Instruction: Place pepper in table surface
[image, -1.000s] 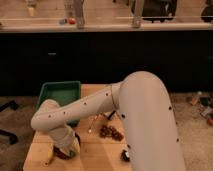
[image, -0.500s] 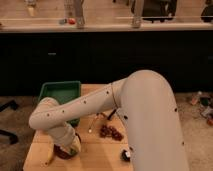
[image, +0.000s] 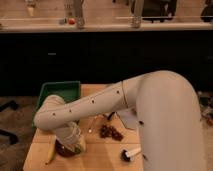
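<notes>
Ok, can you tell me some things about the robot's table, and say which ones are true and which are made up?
1. A green tray sits at the back left of the wooden table. True.
2. The gripper is raised high above the table. False: it is low, at the dark bowl near the front left.
3. A long yellow thing lies left of the bowl. True.
4. The arm is black. False: it is white.

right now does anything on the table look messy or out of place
Mildly: dark reddish bits lie loose on the table surface rather than in the green tray. The hand is low by the maroon bowl, mostly hidden by the arm.
</notes>
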